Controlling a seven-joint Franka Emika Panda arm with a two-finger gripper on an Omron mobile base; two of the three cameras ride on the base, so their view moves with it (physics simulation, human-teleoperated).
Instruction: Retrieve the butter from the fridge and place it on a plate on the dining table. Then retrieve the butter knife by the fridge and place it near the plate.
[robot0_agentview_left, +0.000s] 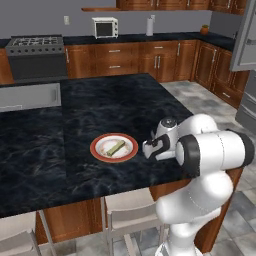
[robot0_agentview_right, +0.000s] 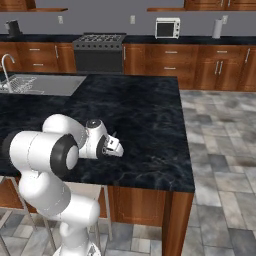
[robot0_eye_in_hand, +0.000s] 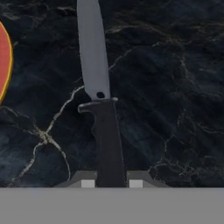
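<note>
Holding the thin grey-bladed butter knife (robot0_eye_in_hand: 97, 65) by its black handle, the hand (robot0_eye_in_hand: 111, 180) has its fingers closed tight on the handle's end, the blade's long axis running straight out toward twelve o'clock in the hand view. The round white plate with the reddish-brown rim (robot0_agentview_left: 97, 144) lies at about nine o'clock of the hand (robot0_agentview_left: 150, 148) in the left base view, just beside it on the black marbled bench (robot0_agentview_left: 120, 100), with the pale yellow butter stick (robot0_agentview_left: 115, 148) already lying on it. Judged from this, setting the knife down beside the plate is what remains.
</note>
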